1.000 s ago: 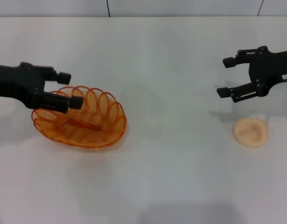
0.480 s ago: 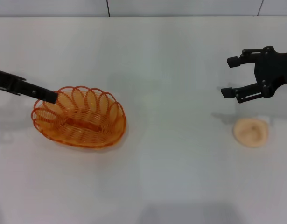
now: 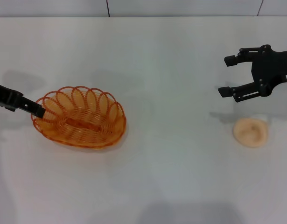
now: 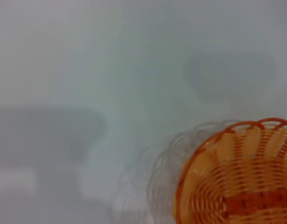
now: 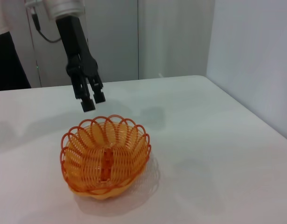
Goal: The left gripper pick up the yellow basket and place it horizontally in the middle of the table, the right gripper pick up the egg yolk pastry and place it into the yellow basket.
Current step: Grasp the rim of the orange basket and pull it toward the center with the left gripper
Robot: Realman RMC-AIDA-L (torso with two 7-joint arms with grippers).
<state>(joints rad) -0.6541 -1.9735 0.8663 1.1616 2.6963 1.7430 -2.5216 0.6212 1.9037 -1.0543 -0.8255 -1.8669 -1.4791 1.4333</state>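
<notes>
The yellow basket [image 3: 79,117] rests upright on the white table [image 3: 171,60], left of the middle, with its long axis across the table. It also shows in the left wrist view [image 4: 241,179] and the right wrist view [image 5: 105,156]. My left gripper [image 3: 37,111] is at the basket's left end, just above the rim, and holds nothing. In the right wrist view it [image 5: 93,101] hangs a little above the rim. The egg yolk pastry [image 3: 250,132] lies on the table at the right. My right gripper [image 3: 225,76] is open and empty, farther back than the pastry and slightly to its left.
A grey wall with panel seams [image 3: 108,7] runs behind the table's far edge. The table's right edge [image 5: 255,116] shows in the right wrist view.
My left gripper has drawn back to the left, to above the basket's left rim. The basket has stayed in place. My right gripper has barely moved.
</notes>
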